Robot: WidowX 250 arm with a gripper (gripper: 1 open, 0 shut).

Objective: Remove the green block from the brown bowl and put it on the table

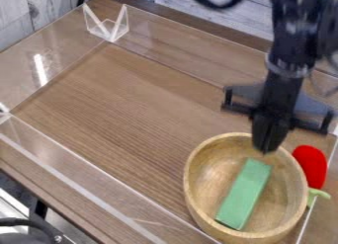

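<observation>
The green block (244, 194) lies flat inside the brown bowl (201, 177), slanting from the bowl's middle toward its near rim. My gripper (268, 144) hangs pointing down just above the bowl's far rim, a little above the block's upper end. Its fingers (270, 129) are pressed together into one dark column with nothing between them. The bowl stands at the near right of the wood-grain table (132, 100).
A small red rounded object (311, 164) with a green stem (318, 197) sits against the bowl's right side. Low clear acrylic walls (53, 154) border the table, and a clear folded stand (106, 26) sits at the far left corner.
</observation>
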